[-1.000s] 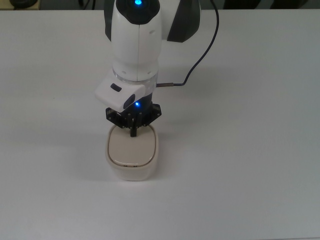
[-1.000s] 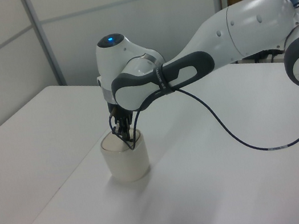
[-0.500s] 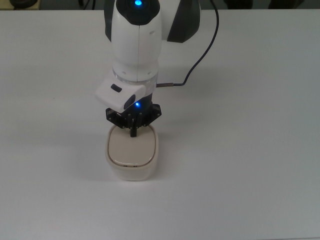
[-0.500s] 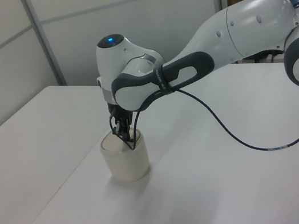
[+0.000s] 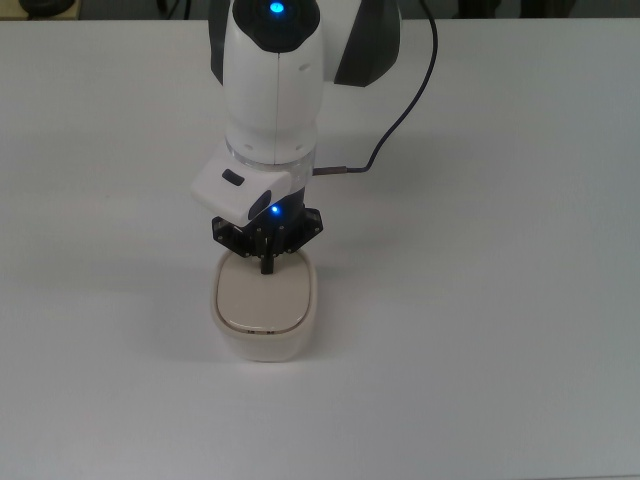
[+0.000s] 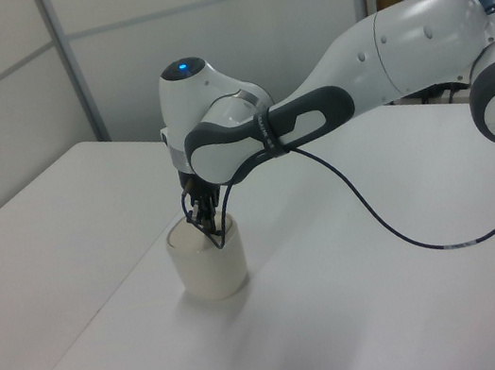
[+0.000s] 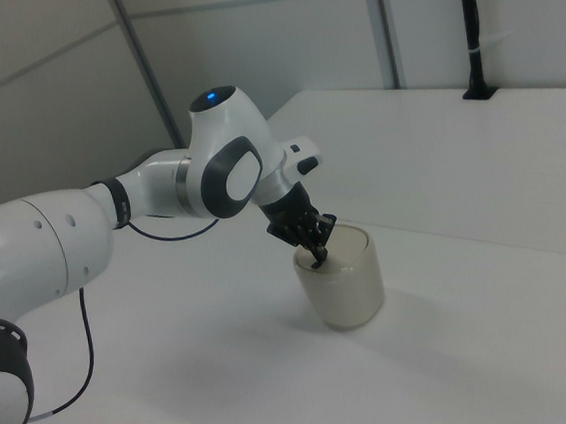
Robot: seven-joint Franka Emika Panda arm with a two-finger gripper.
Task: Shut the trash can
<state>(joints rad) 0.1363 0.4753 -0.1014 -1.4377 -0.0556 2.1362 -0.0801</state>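
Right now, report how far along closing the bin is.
Nearly done, by the look of it. The lid lies flat on the trash can in the top view, with no gap showing at its rim. In hand: the gripper sits over the lid's edge nearest the arm, fingertips close to or on it; contact cannot be confirmed. Left: lift the arm clear of the bin.

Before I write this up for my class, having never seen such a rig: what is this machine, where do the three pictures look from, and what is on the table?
It is one white jointed robot arm ending in a black two-finger gripper. The top view looks down from above; the left view and the right view see the same scene from opposite sides. On the white table stands a single small cream-beige plastic trash can with a rounded-square body. Its flat lid looks down. The gripper's closed fingers rest at the lid's edge nearest the arm, holding nothing. A black cable hangs from the arm.
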